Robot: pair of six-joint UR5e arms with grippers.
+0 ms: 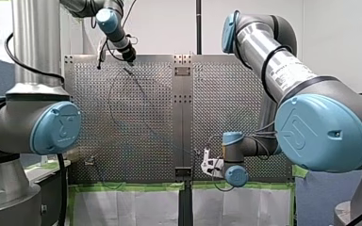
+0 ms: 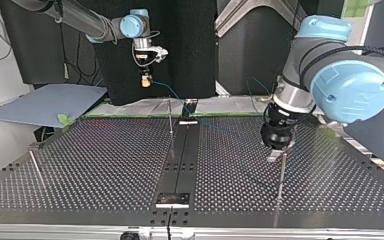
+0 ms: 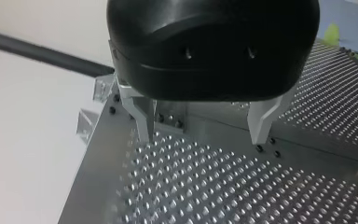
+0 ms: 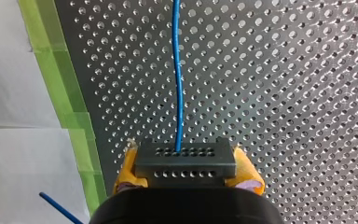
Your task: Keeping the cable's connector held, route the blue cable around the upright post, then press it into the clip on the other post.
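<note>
As right pincer (image 4: pixel 186 167) grips holed connector (image 4: pixel 185 162), thin blue cable (image 4: pixel 178 84)

What you can count. Two arms: my left arm (image 2: pixel 330 65) and my right arm (image 2: pixel 80 20). Two tools: the left tool (image 3: pixel 202 136) and the right tool (image 4: pixel 187 173), each with two fingers; on the right tool you count two yellow pads (image 4: pixel 125 170). One blue cable (image 4: pixel 178 74). One connector (image 4: pixel 185 161), a black block showing two rows of holes. Three uprights in the top view: the middle post (image 2: pixel 171 117), the right-hand post (image 2: pixel 281 175), the left-hand post (image 2: pixel 36 167). One counter (image 2: pixel 105 165), of two perforated panels joined by one central strip (image 2: pixel 180 160). One grey-blue sheet (image 2: pixel 45 102)
</note>
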